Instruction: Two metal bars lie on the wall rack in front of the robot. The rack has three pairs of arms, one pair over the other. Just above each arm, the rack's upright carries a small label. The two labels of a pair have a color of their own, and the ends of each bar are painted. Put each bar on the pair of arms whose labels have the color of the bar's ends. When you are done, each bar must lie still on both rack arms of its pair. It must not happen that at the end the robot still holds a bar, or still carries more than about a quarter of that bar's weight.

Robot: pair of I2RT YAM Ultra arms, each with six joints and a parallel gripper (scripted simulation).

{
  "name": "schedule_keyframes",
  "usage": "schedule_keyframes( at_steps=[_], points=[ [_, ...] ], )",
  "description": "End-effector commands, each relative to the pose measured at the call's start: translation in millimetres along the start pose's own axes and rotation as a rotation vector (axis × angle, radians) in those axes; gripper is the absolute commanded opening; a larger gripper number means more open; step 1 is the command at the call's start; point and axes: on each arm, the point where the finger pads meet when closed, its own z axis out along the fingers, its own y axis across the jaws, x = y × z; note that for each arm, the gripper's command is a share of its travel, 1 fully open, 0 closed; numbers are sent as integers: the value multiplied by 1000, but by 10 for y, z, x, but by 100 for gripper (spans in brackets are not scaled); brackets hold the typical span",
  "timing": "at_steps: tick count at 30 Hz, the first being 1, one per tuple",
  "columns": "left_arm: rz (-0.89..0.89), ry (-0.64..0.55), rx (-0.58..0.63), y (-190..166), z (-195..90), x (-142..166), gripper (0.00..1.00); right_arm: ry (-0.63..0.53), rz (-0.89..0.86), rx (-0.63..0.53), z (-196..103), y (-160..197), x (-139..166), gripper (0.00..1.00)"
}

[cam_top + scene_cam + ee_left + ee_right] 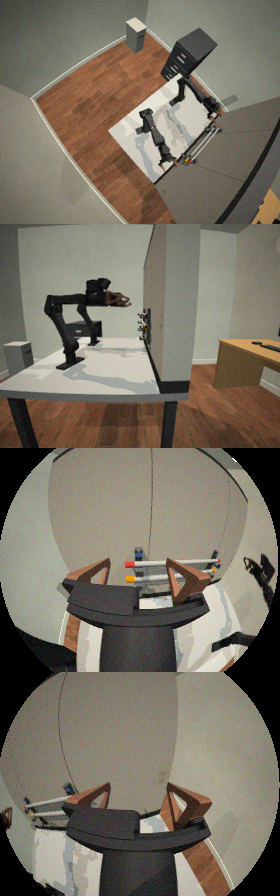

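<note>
On wall rack (184, 156) (149, 334) (139, 550) (67, 787), red-end bar (206, 143) (144, 315) (155, 563) (50, 802) lies above orange-end bar (199, 144) (143, 325) (157, 578) (50, 814); lower labels unclear. L gripper (216, 117) (139, 562), hidden in ext. view, & R gripper (169, 167) (130, 302) (139, 786): fingers spread, nothing held. R arm (155, 133) (70, 299) reaches approx. level toward wall.

Looked like an office to me: desk (247, 353) with a keyboard (271, 347) and mouse (257, 343), plus a dark filing cabinet (193, 50) (87, 329) on a wood floor (85, 104) (116, 417).
</note>
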Motion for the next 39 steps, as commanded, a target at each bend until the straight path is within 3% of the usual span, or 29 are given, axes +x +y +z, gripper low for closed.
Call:
schedule_keyframes(
  at_steps=[1,17,39],
  points=[
    [0,-12,0,0,-10,-47,100,-13,0,0,-10,0,-47,100],
    [0,-12,0,0,-10,-47,100,-13,0,0,-10,0,-47,100],
    [247,6,-9,-113,-111,232,100,-41,-245,-38,-232,404,234,100]
  ],
)
